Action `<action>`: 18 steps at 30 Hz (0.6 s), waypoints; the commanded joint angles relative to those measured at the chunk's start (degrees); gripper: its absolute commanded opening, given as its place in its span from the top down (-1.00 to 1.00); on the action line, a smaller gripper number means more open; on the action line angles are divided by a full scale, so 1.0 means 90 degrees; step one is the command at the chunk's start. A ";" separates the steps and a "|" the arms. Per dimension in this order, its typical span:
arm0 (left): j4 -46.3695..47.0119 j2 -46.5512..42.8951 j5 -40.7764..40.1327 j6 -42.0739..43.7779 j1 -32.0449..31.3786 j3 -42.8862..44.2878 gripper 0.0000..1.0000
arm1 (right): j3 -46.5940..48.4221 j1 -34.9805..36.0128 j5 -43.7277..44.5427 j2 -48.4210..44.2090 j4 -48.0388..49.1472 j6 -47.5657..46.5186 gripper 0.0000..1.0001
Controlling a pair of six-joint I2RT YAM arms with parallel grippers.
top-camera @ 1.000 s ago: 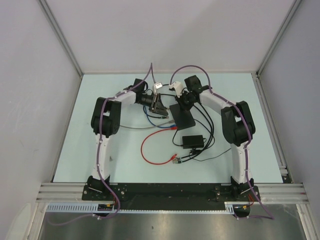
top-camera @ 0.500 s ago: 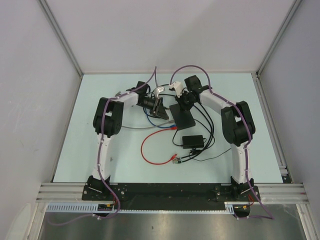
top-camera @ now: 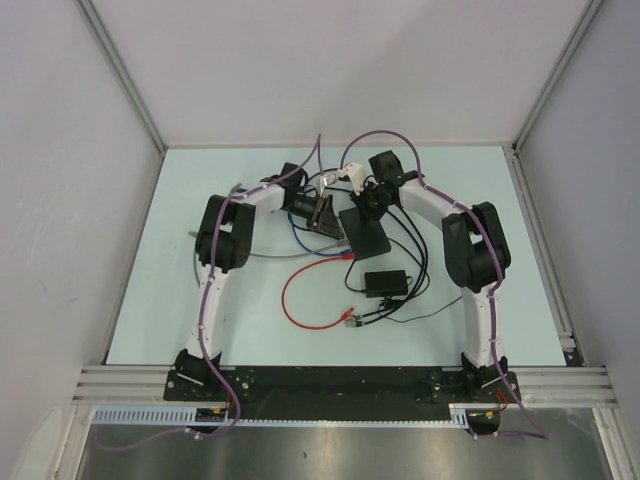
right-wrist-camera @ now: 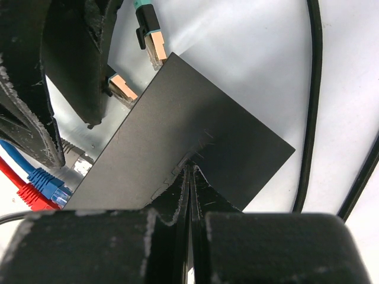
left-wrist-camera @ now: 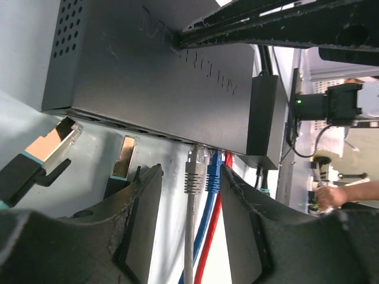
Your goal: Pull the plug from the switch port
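The switch (top-camera: 365, 232) is a flat black box at the table's middle. It fills the left wrist view (left-wrist-camera: 154, 77) and the right wrist view (right-wrist-camera: 195, 148). A grey plug (left-wrist-camera: 194, 171), a blue plug (left-wrist-camera: 214, 174) and a red plug (left-wrist-camera: 228, 158) sit in sockets along its edge. My left gripper (left-wrist-camera: 189, 201) is open, with the grey and blue plugs between its fingers (left-wrist-camera: 142, 219); it touches neither. In the top view it (top-camera: 322, 212) is just left of the switch. My right gripper (right-wrist-camera: 190, 168) is shut, its tips resting on the switch's top; in the top view it (top-camera: 367, 205) is over the switch's far end.
Two loose teal-booted connectors (left-wrist-camera: 56, 145) (left-wrist-camera: 123, 157) lie by the switch's socket edge. A smaller black box (top-camera: 386, 282) with thin black leads lies nearer the arms. A red cable (top-camera: 296, 300) loops on the table, and blue and grey cables (top-camera: 300, 240) run left.
My left arm has swung right, bringing its gripper closer to the switch's socket edge. The right arm and the switch have not moved.
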 commanded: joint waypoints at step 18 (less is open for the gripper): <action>0.0171 0.0477 -0.0041 -0.0061 -0.0176 0.0307 0.10 | -0.0522 -0.0017 0.0703 0.0977 -0.1048 -0.0118 0.99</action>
